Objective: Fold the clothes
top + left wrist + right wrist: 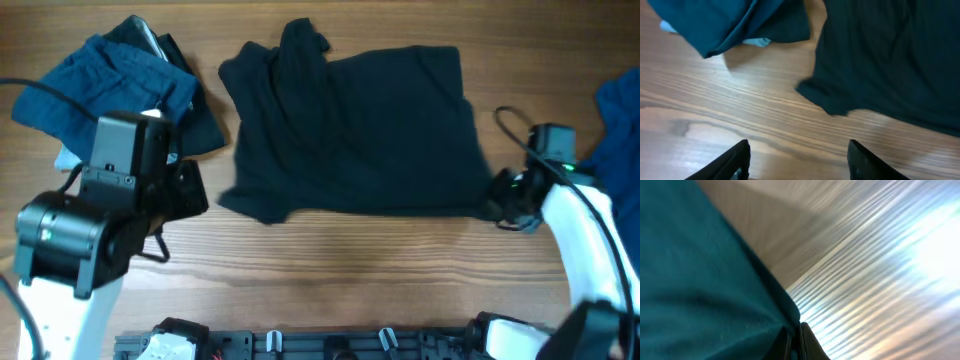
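Observation:
A large black garment (350, 130) lies spread over the middle of the table. It also shows in the left wrist view (890, 55). My left gripper (797, 161) is open and empty over bare wood, a little short of the garment's lower left corner (830, 102). In the overhead view the left gripper (195, 192) sits just left of that corner. My right gripper (503, 200) is at the garment's lower right corner. In the right wrist view its jaws (796, 342) are shut on the fabric edge (715, 290), which looks teal there.
A pile of blue and black clothes (110, 80) lies at the far left, behind my left arm; it also shows in the left wrist view (715, 20). Another blue garment (620, 115) lies at the right edge. Bare wood runs along the front (380, 260).

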Controlling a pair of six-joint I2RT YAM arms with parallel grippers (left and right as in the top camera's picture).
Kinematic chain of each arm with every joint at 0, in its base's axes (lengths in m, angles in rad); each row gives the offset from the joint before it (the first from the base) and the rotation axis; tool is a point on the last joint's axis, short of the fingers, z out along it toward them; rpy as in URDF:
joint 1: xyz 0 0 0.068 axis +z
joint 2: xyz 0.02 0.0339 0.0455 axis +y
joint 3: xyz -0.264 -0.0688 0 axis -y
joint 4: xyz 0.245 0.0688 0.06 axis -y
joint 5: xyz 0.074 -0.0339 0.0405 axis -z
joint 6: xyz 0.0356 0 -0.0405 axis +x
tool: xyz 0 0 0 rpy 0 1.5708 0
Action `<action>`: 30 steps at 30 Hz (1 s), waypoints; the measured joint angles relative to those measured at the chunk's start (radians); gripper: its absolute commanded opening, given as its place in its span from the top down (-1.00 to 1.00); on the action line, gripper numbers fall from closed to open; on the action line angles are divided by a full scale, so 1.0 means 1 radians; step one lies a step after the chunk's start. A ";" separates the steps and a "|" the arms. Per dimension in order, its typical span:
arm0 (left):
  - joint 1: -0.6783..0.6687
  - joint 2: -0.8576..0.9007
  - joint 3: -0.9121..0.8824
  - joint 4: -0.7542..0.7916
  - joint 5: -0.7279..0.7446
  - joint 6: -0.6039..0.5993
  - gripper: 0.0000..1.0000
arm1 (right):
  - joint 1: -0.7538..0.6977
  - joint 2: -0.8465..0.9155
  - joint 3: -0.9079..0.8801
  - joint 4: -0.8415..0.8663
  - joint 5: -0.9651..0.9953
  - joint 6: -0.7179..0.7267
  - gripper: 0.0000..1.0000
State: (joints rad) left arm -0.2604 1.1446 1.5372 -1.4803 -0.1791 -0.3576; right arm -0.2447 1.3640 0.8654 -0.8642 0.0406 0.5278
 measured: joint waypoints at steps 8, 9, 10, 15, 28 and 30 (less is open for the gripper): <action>0.000 0.151 -0.204 0.151 0.119 0.000 -0.24 | -0.047 -0.056 0.009 -0.069 0.174 0.029 0.91; 0.000 0.176 -0.249 0.187 0.151 0.000 -0.26 | -0.047 -0.056 0.009 -0.069 0.180 0.029 0.92; 0.000 0.193 -0.274 0.204 0.169 0.000 -0.29 | -0.047 -0.056 0.009 -0.070 0.182 0.030 0.91; 0.000 0.286 -0.447 0.369 0.281 -0.001 -0.36 | -0.047 -0.056 0.009 -0.071 0.180 0.028 0.91; 0.002 0.623 -0.594 0.641 0.504 -0.016 0.92 | -0.047 -0.056 0.009 -0.072 0.142 0.005 0.91; 0.000 0.624 -0.596 0.568 0.521 -0.016 0.92 | -0.047 -0.056 0.009 -0.071 0.142 0.005 0.91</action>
State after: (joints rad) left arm -0.2600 1.7691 0.9413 -0.9123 0.3424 -0.3733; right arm -0.2916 1.3079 0.8742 -0.9348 0.1822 0.5331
